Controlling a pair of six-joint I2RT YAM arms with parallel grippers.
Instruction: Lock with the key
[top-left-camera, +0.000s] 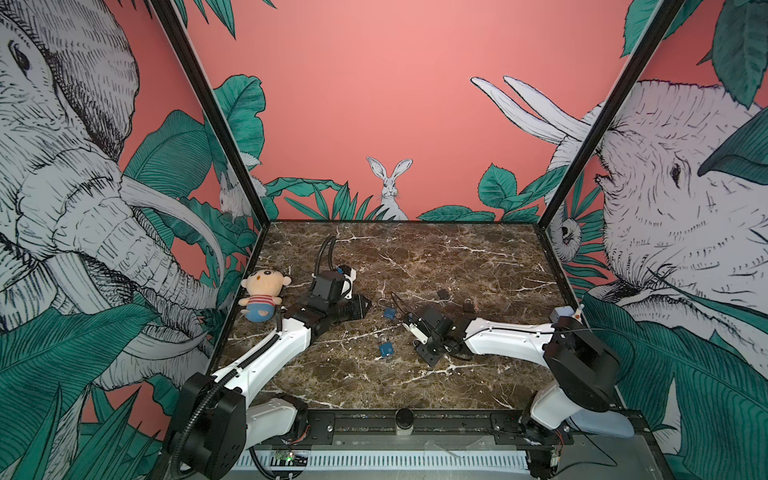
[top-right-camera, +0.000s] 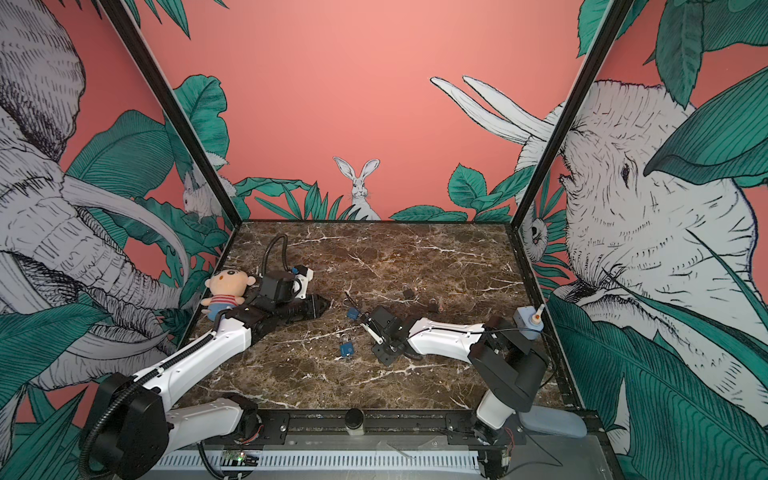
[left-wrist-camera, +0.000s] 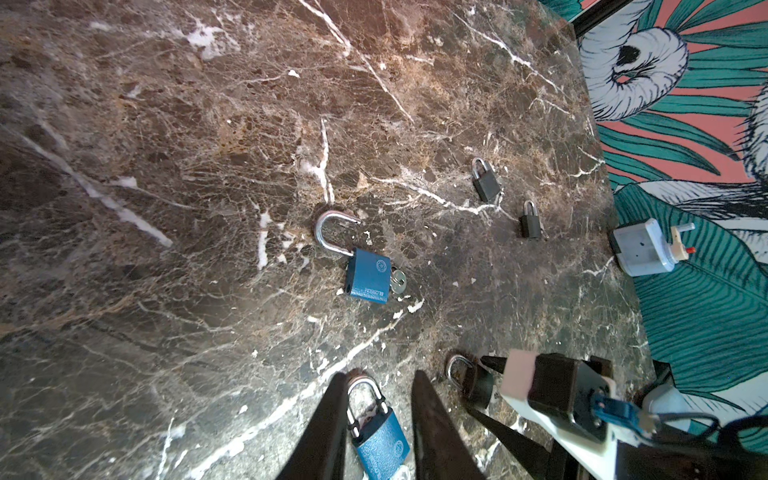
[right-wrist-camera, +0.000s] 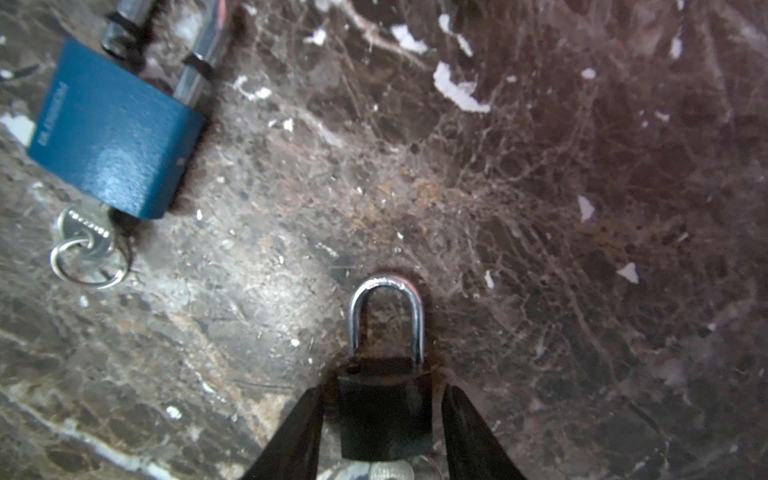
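Note:
A small black padlock (right-wrist-camera: 384, 409) lies on the marble with its shackle closed and a silver key (right-wrist-camera: 390, 471) in its base. My right gripper (right-wrist-camera: 385, 388) is open, its fingers on either side of the lock body with slim gaps. In the left wrist view this padlock (left-wrist-camera: 471, 380) sits between those fingers. A blue padlock (left-wrist-camera: 378, 432) with a raised, unlocked shackle and a key (right-wrist-camera: 85, 228) on a ring lies on the table. It shows between the fingers of my open left gripper (left-wrist-camera: 380, 375), which hovers beside it (top-left-camera: 385, 349) in a top view.
Another blue padlock (left-wrist-camera: 368, 278) lies with its shackle swung open and a key in it. Two more black padlocks (left-wrist-camera: 486, 183) (left-wrist-camera: 532, 224) lie farther right. A plush doll (top-left-camera: 262, 297) sits at the left wall. A white and blue device (top-left-camera: 563, 313) stands at the right edge.

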